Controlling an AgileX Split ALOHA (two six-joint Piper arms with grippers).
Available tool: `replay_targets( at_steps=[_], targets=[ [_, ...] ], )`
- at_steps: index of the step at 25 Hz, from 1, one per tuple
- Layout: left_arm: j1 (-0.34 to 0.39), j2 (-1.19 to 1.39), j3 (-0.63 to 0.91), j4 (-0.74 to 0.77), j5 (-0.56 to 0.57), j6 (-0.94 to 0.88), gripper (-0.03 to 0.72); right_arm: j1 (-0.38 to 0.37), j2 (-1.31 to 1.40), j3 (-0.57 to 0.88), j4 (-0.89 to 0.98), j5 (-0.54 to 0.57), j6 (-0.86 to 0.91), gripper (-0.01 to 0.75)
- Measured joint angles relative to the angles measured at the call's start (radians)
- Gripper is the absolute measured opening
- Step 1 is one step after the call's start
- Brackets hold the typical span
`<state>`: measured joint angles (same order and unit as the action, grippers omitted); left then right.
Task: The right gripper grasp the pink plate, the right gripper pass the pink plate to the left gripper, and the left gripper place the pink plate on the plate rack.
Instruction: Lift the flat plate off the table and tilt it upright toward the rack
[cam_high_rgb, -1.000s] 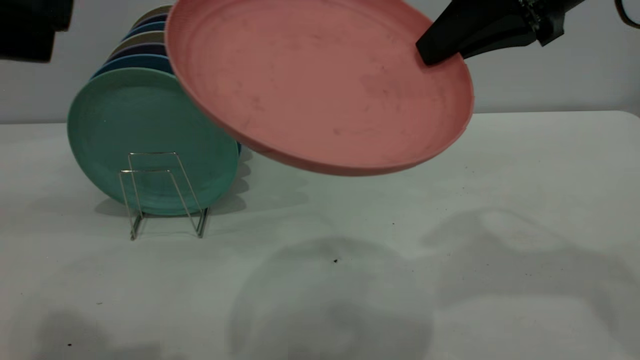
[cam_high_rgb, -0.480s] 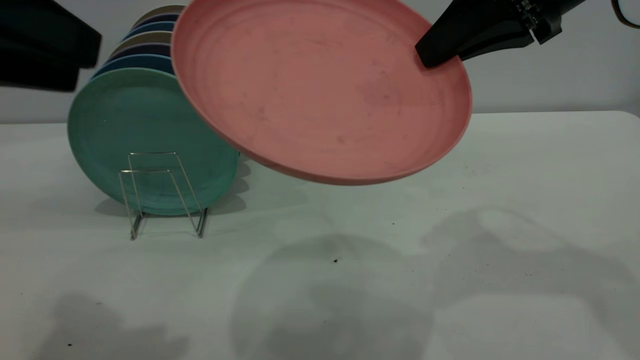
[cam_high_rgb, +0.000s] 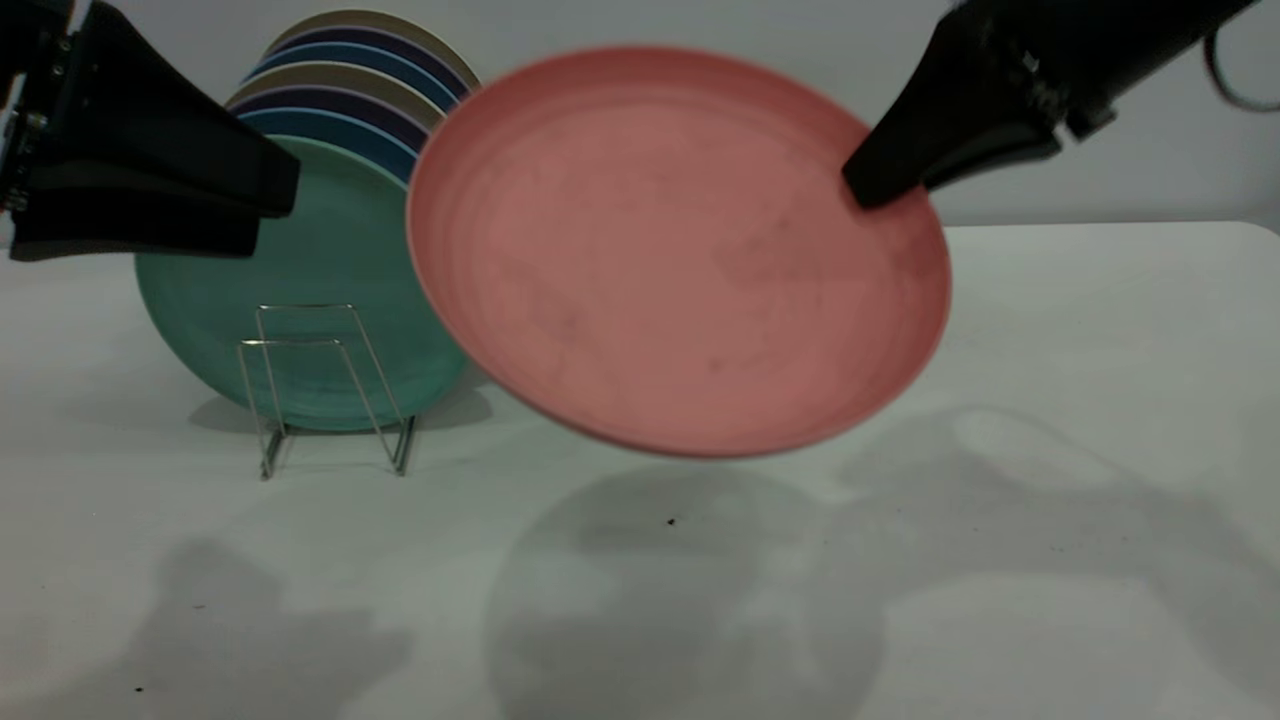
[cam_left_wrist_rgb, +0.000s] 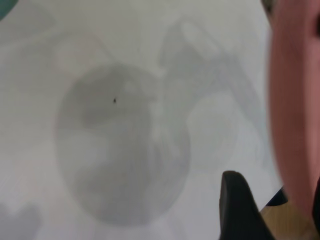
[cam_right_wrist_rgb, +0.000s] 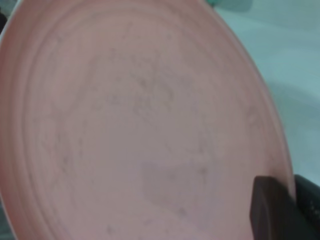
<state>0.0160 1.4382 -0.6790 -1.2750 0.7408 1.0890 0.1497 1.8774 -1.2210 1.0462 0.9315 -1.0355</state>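
The pink plate (cam_high_rgb: 680, 250) hangs in the air over the middle of the table, tilted with its face toward the exterior camera. My right gripper (cam_high_rgb: 875, 185) is shut on its upper right rim. In the right wrist view the plate (cam_right_wrist_rgb: 140, 125) fills the picture and the right gripper (cam_right_wrist_rgb: 289, 197) pinches its rim. My left gripper (cam_high_rgb: 275, 210) is open and empty at the upper left, pointing at the plate with a gap between them. In the left wrist view the left gripper (cam_left_wrist_rgb: 275, 200) has the plate's edge (cam_left_wrist_rgb: 295, 100) just ahead. The plate rack (cam_high_rgb: 310, 380) stands at the left.
A teal-green plate (cam_high_rgb: 330, 290) stands upright in the rack's front, with several blue, purple and beige plates (cam_high_rgb: 340, 100) stacked behind it. The rack's two front wire loops hold nothing. The white table (cam_high_rgb: 1050, 350) carries only shadows.
The right gripper has lowered the pink plate, tipped it more upright and shifted it slightly right. The left gripper has come in from the left edge toward the plate.
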Motion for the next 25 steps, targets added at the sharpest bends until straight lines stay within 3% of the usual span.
replay_targets(
  at_steps=[9,16,25],
  targets=[
    [0.0,0.125,-0.007,-0.044,0.01,0.067,0.392,0.0,0.015,0.0,0.063,-0.001,-0.062,0.015],
    [0.0,0.205,-0.007,-0.134,0.099,0.182,0.392,0.0,0.015,0.0,0.038,-0.007,-0.047,0.015],
    [0.0,0.211,-0.007,-0.154,0.159,0.198,0.392,0.006,0.015,0.0,-0.024,-0.052,-0.002,0.015]
  ],
)
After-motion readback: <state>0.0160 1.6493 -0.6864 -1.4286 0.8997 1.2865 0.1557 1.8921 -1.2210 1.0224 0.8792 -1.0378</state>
